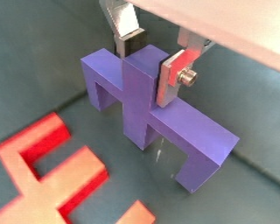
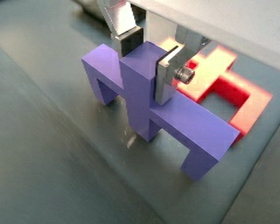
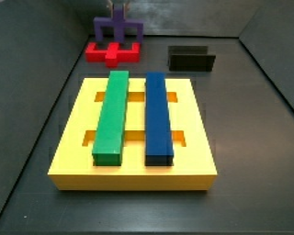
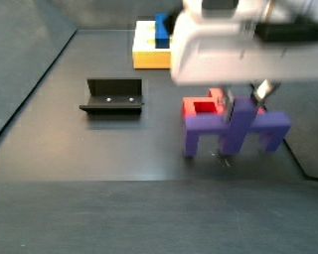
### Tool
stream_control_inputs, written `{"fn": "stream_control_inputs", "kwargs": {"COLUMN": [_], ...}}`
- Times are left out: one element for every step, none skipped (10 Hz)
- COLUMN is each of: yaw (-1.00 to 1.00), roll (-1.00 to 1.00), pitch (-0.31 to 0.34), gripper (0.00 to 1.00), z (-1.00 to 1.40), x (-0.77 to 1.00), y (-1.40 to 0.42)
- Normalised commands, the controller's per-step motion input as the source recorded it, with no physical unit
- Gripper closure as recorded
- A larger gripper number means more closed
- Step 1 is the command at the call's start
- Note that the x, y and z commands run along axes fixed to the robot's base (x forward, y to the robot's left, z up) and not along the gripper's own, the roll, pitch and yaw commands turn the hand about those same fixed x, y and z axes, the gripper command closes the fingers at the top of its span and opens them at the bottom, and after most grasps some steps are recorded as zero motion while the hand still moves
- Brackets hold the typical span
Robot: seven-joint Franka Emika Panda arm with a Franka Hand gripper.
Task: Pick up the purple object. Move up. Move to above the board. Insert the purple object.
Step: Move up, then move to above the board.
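Observation:
The purple object (image 1: pixel 154 109) (image 2: pixel 149 105) is a bridge-shaped piece with a crossbar, two legs and an upright central post. My gripper (image 1: pixel 150 59) (image 2: pixel 150 61) is shut on that post, with a silver finger pressed on each side. In the side views the purple object (image 4: pixel 237 129) (image 3: pixel 117 31) stands right beside a small red block (image 4: pixel 202 105), legs down near the floor. I cannot tell whether the legs touch the floor. The board (image 3: pixel 76 128) is a large yellow block bearing a green bar (image 3: pixel 111 115) and a blue bar (image 3: pixel 158 115), well apart from the gripper (image 4: pixel 241 99).
The red block (image 1: pixel 49 166) (image 2: pixel 234 86) (image 3: pixel 111 53) lies on the floor next to the purple piece. A black fixture (image 3: pixel 193 60) (image 4: pixel 111 96) stands off to one side of that spot. Dark walls enclose the grey floor.

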Motion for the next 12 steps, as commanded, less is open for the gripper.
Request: {"fn": "stream_control_inputs", "kwargs": {"yaw": [0.00,0.01,0.00,-0.01,0.00,0.01,0.00,0.00,0.00,-0.13,-0.12,-0.05], "roll": [0.03,0.05,0.00,-0.02,0.01,0.01,-0.01,0.00,0.01,-0.09,-0.08,-0.01], "pitch": [0.043,0.039,0.000,0.013,0.022,0.020,0.061,0.096,0.077,0.124,0.106,0.080], "gripper": [1.00,1.00,1.00,1.00,1.00,1.00,1.00,1.00,1.00,1.00,1.00,1.00], "z": [0.48,0.19,1.40,1.40,1.40,1.40,1.00,0.55,0.26,0.14,0.12,0.13], "x": [-0.03,0.00,0.00,-0.02,-0.05,-0.01,0.04,0.03,0.03,0.29,0.29,0.29], "y": [0.01,0.01,0.00,-0.01,-0.01,-0.01,0.01,0.00,0.00,-1.40,-1.40,-1.40]}}
